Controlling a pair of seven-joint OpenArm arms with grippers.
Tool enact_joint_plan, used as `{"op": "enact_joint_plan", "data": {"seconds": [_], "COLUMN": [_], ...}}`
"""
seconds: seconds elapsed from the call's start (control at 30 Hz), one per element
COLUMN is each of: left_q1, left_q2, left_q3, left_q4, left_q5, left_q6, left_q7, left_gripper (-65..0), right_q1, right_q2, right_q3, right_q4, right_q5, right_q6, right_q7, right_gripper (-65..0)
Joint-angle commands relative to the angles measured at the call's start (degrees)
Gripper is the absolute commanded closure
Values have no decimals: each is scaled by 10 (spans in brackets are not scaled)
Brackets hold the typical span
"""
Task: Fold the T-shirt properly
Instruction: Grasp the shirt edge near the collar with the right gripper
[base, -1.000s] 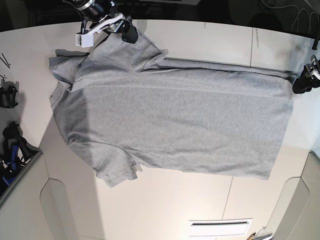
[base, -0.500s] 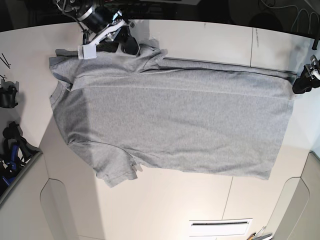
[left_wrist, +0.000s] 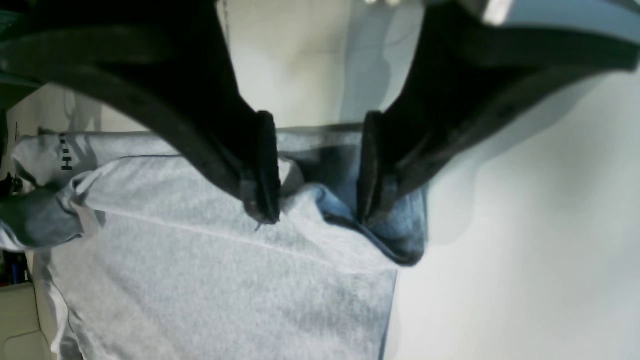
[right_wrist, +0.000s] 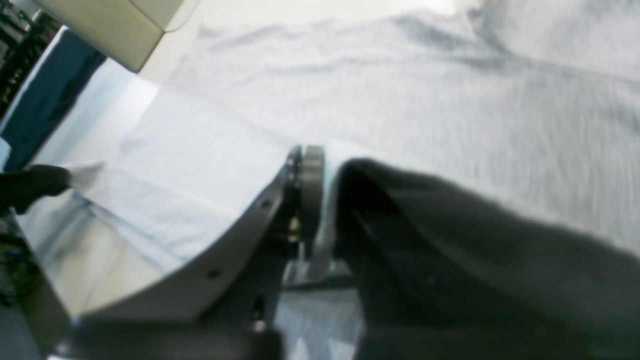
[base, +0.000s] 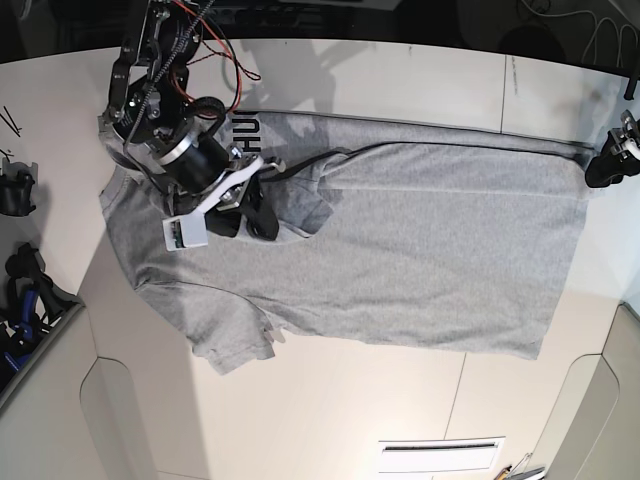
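The light grey T-shirt (base: 420, 250) lies spread on the white table (base: 400, 80), neck end at the left. My right gripper (base: 258, 215) is shut on the far sleeve's edge and holds it folded over the chest. The pinched cloth shows between its pads in the right wrist view (right_wrist: 326, 200). Black lettering (base: 245, 128) shows on the turned-up underside. My left gripper (base: 600, 170) is at the far hem corner. In the left wrist view it (left_wrist: 317, 212) is open, with the bunched hem corner (left_wrist: 400, 235) between and below its fingertips.
Black tools (base: 15, 190) and a blue-black clamp (base: 25, 290) lie at the table's left edge. A white slotted plate (base: 440, 455) sits at the front. Beige panels (base: 600, 420) border the front corners. Cables hang over the far edge (base: 210, 40).
My right gripper has pulled the far sleeve from the back edge toward the shirt's middle, folding it over and uncovering the lettering. The left gripper has not moved.
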Motion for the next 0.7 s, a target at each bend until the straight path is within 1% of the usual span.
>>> {"op": "enact_joint_plan", "data": {"seconds": [0.0, 0.2, 0.23, 0.27, 0.3, 0.33, 0.37, 0.53, 0.63, 0.67], "left_q1": [-1, -1, -1, -1, -1, -1, -1, -2, -9, -11], "left_q2": [-14, -14, -14, -14, -14, -14, -14, -16, -19, -19], "left_q3": [-5, -5, -5, -5, -5, -5, -5, -5, -14, -22], "left_q4": [7, 7, 7, 7, 7, 7, 7, 7, 10, 13], "left_q5": [-13, -13, -13, -13, -13, -13, -13, -19, -19, -19], "left_q6": [-5, -5, -5, -5, -5, -5, -5, -5, -5, -5], "left_q7": [-6, -6, -6, -6, -6, -6, -6, -10, -10, -10], "left_gripper": [-288, -288, -288, -288, -288, -288, -288, -288, -288, -288], "right_q1": [19, 82, 88, 92, 93, 93, 93, 106, 114, 113], "right_q2": [2, 2, 2, 2, 2, 2, 2, 12, 17, 18], "right_q3": [-4, -8, -8, -8, -8, -8, -8, 0, 17, 25], "right_q4": [0, -72, -80, -85, -85, -85, -85, -83, -63, -49], "right_q5": [-2, -54, -58, -63, -68, -71, -71, -71, -70, -70], "right_q6": [2, -4, -4, -4, -4, -4, -4, -2, -3, -3], "right_q7": [19, 49, 50, 52, 59, 69, 74, 70, 38, 23], "right_gripper": [0, 0, -65, -159, -238, -289, -310, -308, -303, -274]}}
